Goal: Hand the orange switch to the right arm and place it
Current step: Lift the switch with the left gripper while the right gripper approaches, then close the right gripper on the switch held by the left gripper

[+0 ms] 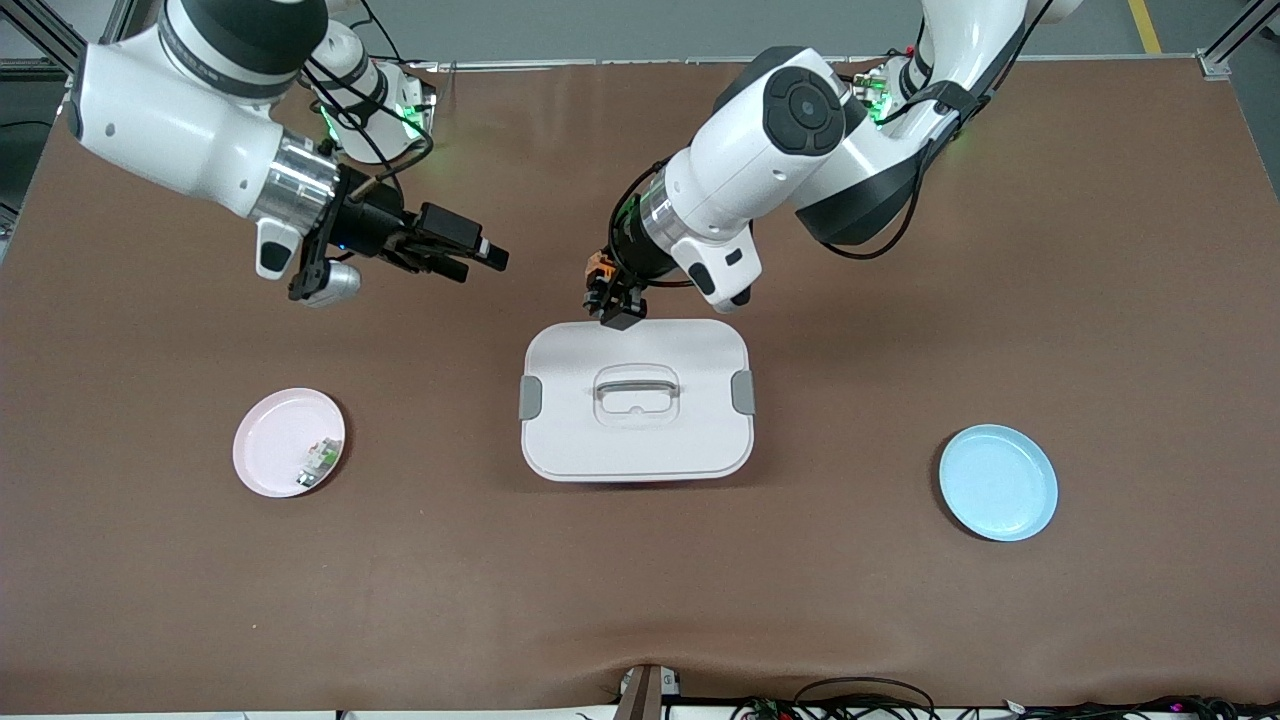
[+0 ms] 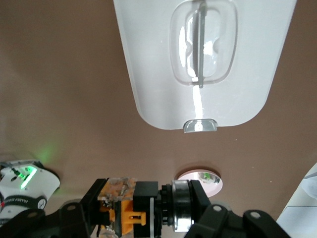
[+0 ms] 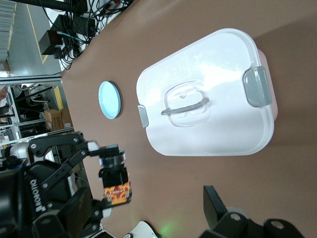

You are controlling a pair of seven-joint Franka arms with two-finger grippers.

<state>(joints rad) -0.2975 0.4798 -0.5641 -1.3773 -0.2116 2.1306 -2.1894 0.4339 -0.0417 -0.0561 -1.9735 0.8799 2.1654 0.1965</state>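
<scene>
The orange switch (image 1: 600,272) is a small black part with an orange band, and my left gripper (image 1: 613,303) is shut on it. They hang over the table at the rim of the white lidded box (image 1: 636,410). In the left wrist view the orange switch (image 2: 127,216) lies crosswise between the fingers, its silver ring (image 2: 181,206) at one end. My right gripper (image 1: 478,263) is open and empty, in the air toward the right arm's end of the table, a short way from the switch. From the right wrist the switch (image 3: 115,184) shows ahead of the open right gripper (image 3: 148,218).
A pink plate (image 1: 289,442) holding a small white-and-green part (image 1: 318,460) lies toward the right arm's end. A blue plate (image 1: 998,482) lies toward the left arm's end. The box has grey side clips and a clear handle (image 1: 636,388).
</scene>
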